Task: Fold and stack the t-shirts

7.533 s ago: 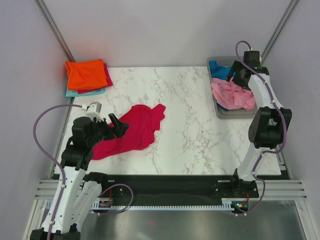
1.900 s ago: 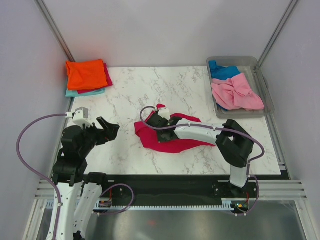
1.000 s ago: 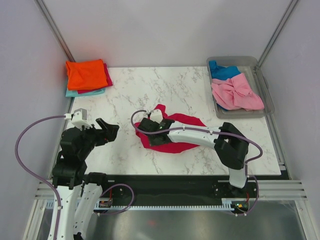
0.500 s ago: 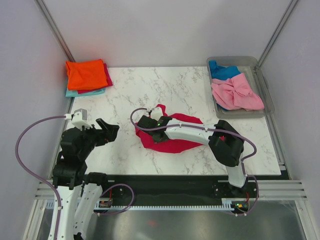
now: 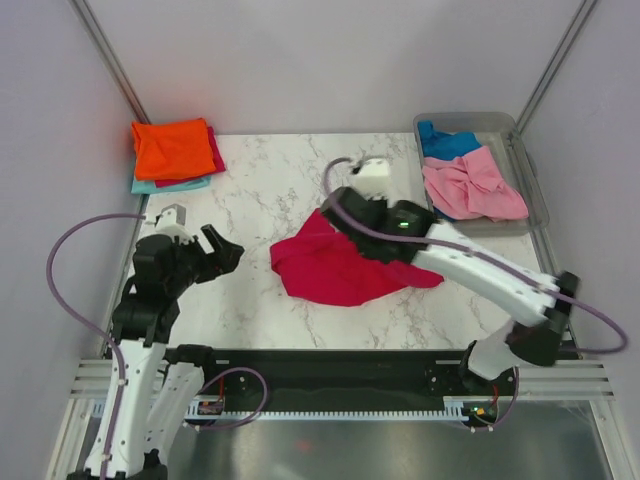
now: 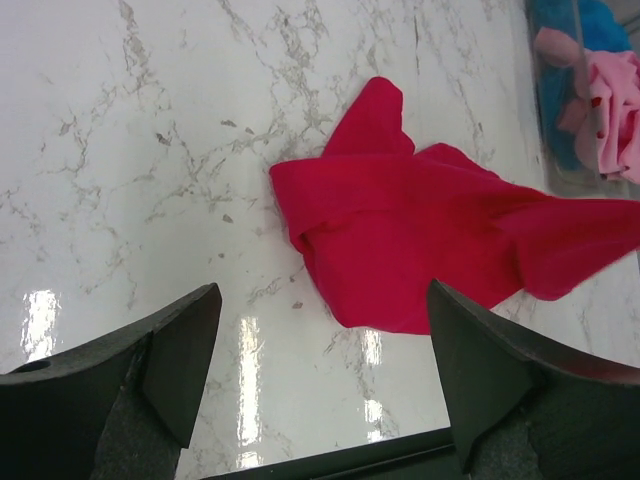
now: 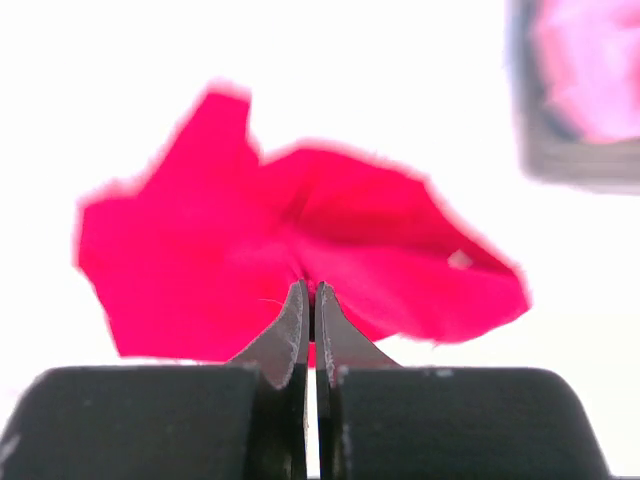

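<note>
A crimson-pink t-shirt (image 5: 340, 268) lies crumpled mid-table, with its top part pulled up into a peak. My right gripper (image 5: 332, 213) is shut on that peak. In the right wrist view the fingertips (image 7: 311, 290) pinch a fold of the shirt (image 7: 230, 270), which hangs below them. My left gripper (image 5: 222, 250) hovers open to the left of the shirt, apart from it. The left wrist view shows its fingers (image 6: 175, 345) wide apart over bare marble, with the shirt (image 6: 420, 240) ahead. Folded shirts are stacked at the back left, orange (image 5: 172, 147) on top, teal (image 5: 150, 186) at the bottom.
A clear grey plastic tub (image 5: 528, 190) stands at the back right and holds a light pink shirt (image 5: 470, 187) and a blue shirt (image 5: 445, 140). The tub (image 6: 560, 180) also shows at the top right of the left wrist view. Walls close in the table's sides.
My right gripper has shut on the crimson-pink shirt and risen up and back toward the right, pulling the cloth into a peak. The left arm has barely shifted.
</note>
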